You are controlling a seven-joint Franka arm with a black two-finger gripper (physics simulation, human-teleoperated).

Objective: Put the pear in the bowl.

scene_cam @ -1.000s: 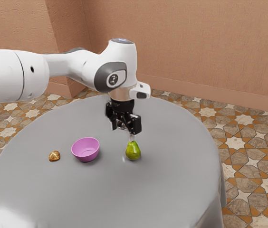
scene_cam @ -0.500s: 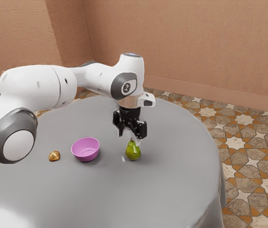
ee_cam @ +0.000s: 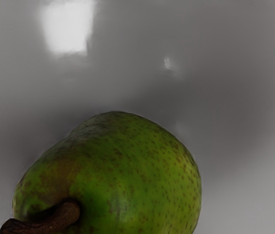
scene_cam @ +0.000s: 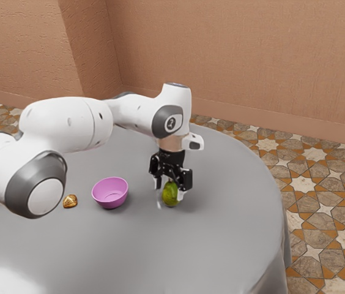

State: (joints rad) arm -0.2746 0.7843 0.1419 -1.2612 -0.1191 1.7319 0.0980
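**The tool (scene_cam: 170, 190) is down around the pear (scene_cam: 171, 193)**

In the exterior view, the tool is spread wide, with the pear between its tips on the counter (scene_cam: 129, 251). This looks like the grabbing step. Next, it should squeeze, lift, and go to the exterior view's left, to the pink bowl (scene_cam: 110, 192). A moment ago the tool was higher up; the pear and bowl have not moved.

In the wrist view, the pear and its brown stem (ee_cam: 49, 219) are close under the tool.
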